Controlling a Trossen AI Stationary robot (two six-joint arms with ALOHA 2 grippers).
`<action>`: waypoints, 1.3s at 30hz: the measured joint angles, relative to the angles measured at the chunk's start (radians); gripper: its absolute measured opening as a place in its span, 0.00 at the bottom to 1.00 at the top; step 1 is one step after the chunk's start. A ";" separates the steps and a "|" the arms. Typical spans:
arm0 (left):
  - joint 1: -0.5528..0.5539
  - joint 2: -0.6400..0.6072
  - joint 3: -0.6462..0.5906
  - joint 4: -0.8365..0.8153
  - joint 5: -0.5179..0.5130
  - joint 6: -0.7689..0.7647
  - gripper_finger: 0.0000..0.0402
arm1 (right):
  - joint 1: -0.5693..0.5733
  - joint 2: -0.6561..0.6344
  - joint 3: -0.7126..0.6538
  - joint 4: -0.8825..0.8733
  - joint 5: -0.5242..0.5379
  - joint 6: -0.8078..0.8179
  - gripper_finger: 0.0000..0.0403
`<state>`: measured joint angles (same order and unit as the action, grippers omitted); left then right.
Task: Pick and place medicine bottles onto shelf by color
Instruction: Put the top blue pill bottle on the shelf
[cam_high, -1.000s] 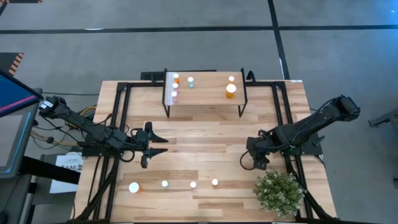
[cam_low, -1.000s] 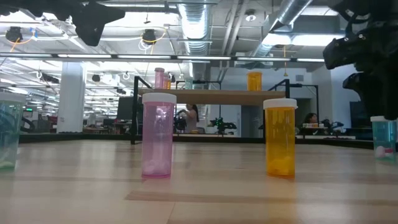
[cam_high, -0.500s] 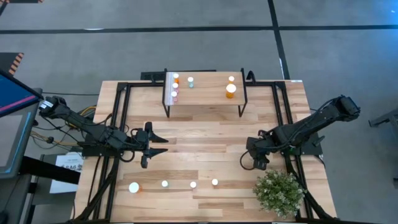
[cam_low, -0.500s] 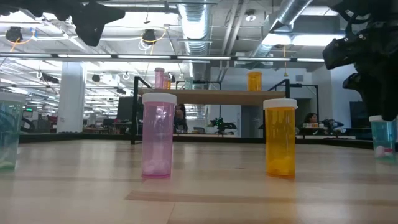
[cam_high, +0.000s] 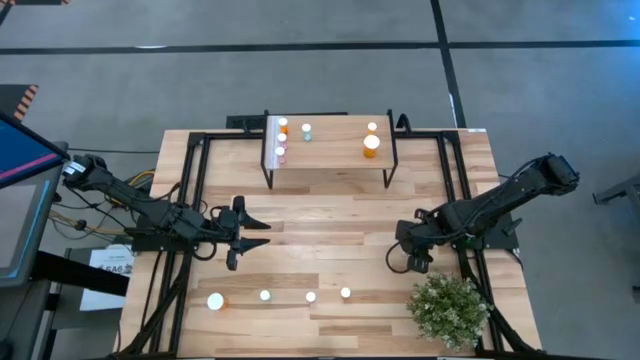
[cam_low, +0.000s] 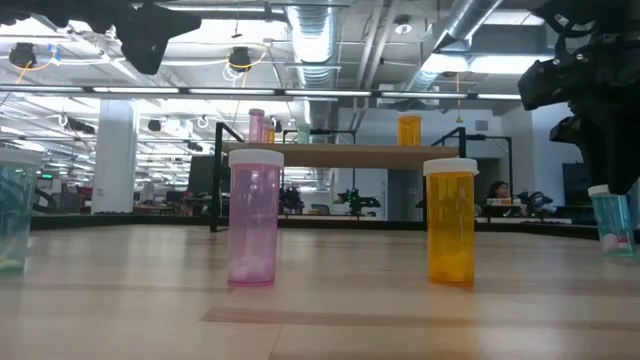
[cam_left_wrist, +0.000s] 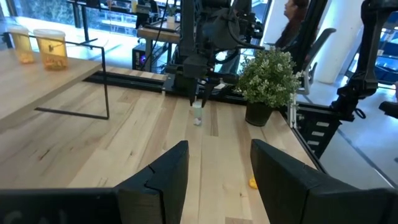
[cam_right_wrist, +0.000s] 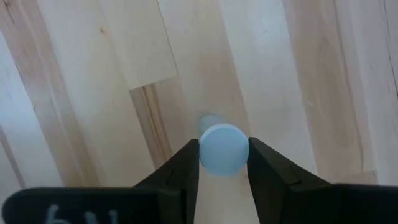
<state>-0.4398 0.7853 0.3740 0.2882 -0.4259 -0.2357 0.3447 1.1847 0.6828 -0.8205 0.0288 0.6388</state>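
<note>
My right gripper (cam_high: 418, 263) is shut on a bluish, white-capped medicine bottle (cam_right_wrist: 222, 149) at the table's right, just left of the plant; the bottle also shows in the low view (cam_low: 612, 218). My left gripper (cam_high: 250, 232) is open and empty over the table's left middle, its fingers (cam_left_wrist: 161, 180) partly apart. The shelf (cam_high: 325, 160) stands at the far middle and carries several bottles (cam_high: 371, 144). A row of bottles (cam_high: 265, 295) stands upright on their bases near the front edge, among them a pink one (cam_low: 253, 215) and an orange one (cam_low: 450, 220). My right gripper pinches the bottle's white cap (cam_right_wrist: 222, 163) between its two fingers, one on each side. The fingers come from above, pointing down. The bottle hangs nearly upright below them (cam_left_wrist: 197, 115); I cannot tell whether its base touches the table.
A green potted plant (cam_high: 448, 308) stands at the front right, close to my right gripper. A black frame rail (cam_high: 190, 200) runs along the table's sides. Bare tabletop (cam_high: 330, 225) lies between the shelf and the front row of bottles.
The bluish bottle in my right gripper has shifted a little sideways in the low view and tipped slightly. My left arm has kept still.
</note>
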 joint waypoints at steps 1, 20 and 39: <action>0.000 0.000 0.000 0.000 0.000 -0.002 0.40 | 0.000 0.000 0.000 0.000 0.000 0.000 0.33; 0.000 0.000 0.000 0.000 -0.001 -0.002 0.40 | -0.055 0.001 0.181 0.002 0.000 -0.137 0.34; 0.000 0.000 0.000 0.000 -0.005 -0.001 0.40 | -0.245 0.009 0.336 0.120 0.000 -0.411 0.34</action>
<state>-0.4398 0.7856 0.3740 0.2882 -0.4309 -0.2371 0.0993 1.1937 1.0193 -0.7006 0.0284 0.2274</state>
